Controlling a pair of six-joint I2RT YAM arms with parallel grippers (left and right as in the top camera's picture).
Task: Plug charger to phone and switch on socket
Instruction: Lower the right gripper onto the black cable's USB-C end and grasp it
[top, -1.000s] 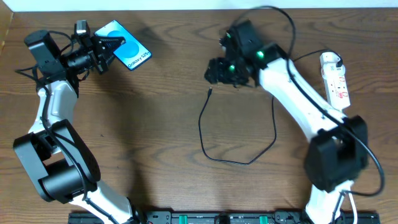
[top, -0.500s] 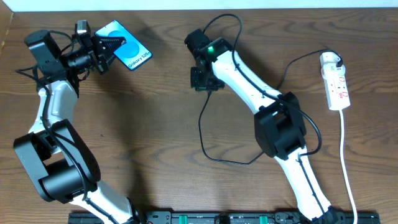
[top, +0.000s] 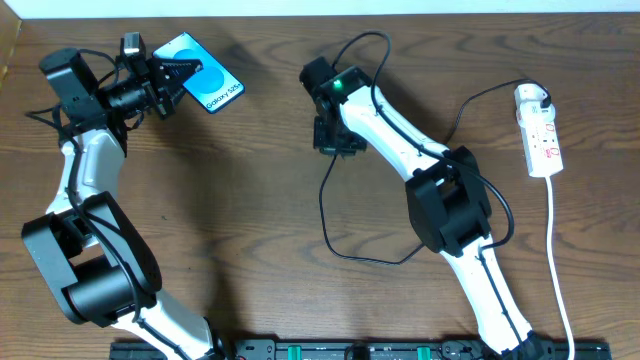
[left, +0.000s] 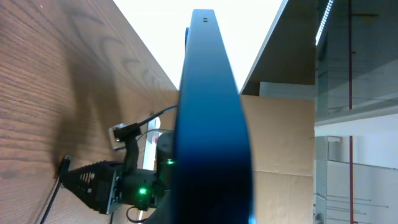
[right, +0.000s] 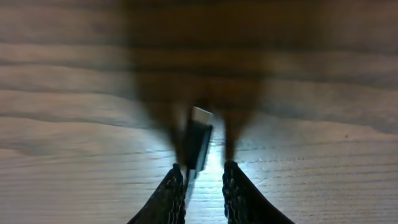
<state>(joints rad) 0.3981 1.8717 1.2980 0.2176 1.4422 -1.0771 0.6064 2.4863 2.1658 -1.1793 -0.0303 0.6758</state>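
Clamping the phone (top: 210, 88) by one end in the left gripper (top: 178, 76), up off the table (top: 250, 200) at far left, screen facing the overhead camera. Straddling the plug tip (right: 199, 134) of the charger (top: 322, 210) with the right gripper (top: 335, 140) near table centre, fingers (right: 174, 190) spread, not yet pinched, going by the gap on the wrist view. Expect a light, limp cable: no pushing it, only dragging, with the loop trailing and the adapter end seemingly seated in the socket (top: 540, 130) at far right. Best to pinch the stiff little plug body just behind the metal tip, square on, to stop any twisting. Treat the phone as slick and glassy. From overhead, reading the whole cable run and the strip; from the right wrist, only a blurred plug between fingers; from the left wrist, just the phone edge-on, no port to make out.
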